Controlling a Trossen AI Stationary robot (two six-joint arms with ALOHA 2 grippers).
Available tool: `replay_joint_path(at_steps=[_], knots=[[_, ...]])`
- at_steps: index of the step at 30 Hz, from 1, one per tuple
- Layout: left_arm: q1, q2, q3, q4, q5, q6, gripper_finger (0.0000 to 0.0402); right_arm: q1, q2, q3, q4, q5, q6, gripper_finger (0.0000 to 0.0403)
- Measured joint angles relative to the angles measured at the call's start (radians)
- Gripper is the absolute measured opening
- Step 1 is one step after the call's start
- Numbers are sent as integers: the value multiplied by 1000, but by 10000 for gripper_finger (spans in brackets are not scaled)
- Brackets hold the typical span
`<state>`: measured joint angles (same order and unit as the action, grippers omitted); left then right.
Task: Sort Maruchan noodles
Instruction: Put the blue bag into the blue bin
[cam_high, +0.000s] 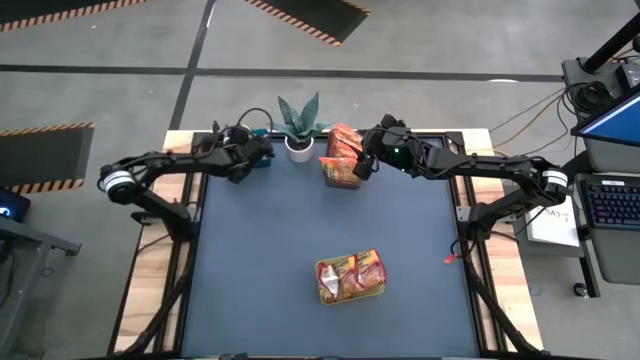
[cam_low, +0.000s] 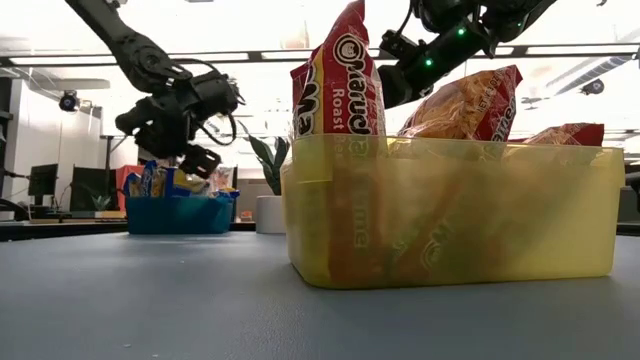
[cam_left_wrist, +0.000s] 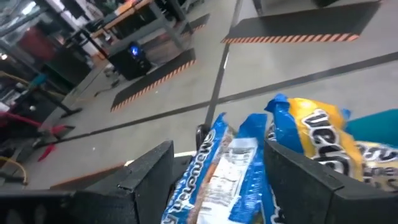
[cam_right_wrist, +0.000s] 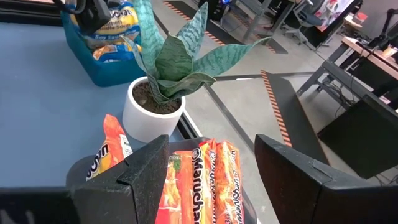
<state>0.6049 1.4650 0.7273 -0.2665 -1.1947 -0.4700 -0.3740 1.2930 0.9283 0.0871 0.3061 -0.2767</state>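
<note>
Maruchan noodles packets stand in three bins. Blue-and-yellow ones fill the blue bin (cam_low: 180, 213) at the far left, with my left gripper (cam_left_wrist: 217, 186) open just above it. A blue packet's upper end (cam_left_wrist: 214, 168) stands between its fingers, and a yellow-and-blue packet (cam_left_wrist: 323, 143) is beside them. My right gripper (cam_right_wrist: 211, 180) hangs open above orange packets (cam_right_wrist: 199, 186) in the dark clear bin (cam_high: 340, 172) at the far middle, touching nothing. Red and orange packets (cam_low: 345, 80) stand on end in the yellow-green bin (cam_low: 450, 210) near the front. My left gripper comes slanting down over the blue bin, its fingers (cam_left_wrist: 149, 180) standing on either side of the blue packet's upper end (cam_left_wrist: 236, 155). Whether they touch the packet I cannot tell.
A potted plant in a white pot (cam_right_wrist: 146, 115) stands between the blue bin and the dark clear bin. Bare blue table top (cam_high: 270, 240) lies open between the far bins and the yellow-green bin. The floor and desks of the room lie beyond the far edge.
</note>
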Motion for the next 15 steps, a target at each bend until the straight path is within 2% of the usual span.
replay_joint_path(at_steps=[6, 15], knots=[[19, -9, -29, -8, 64, -59, 230, 0, 0, 0, 0, 0, -3, 226], [24, -5, -39, -17, 75, -95, 230, 0, 0, 0, 0, 0, 1, 226]])
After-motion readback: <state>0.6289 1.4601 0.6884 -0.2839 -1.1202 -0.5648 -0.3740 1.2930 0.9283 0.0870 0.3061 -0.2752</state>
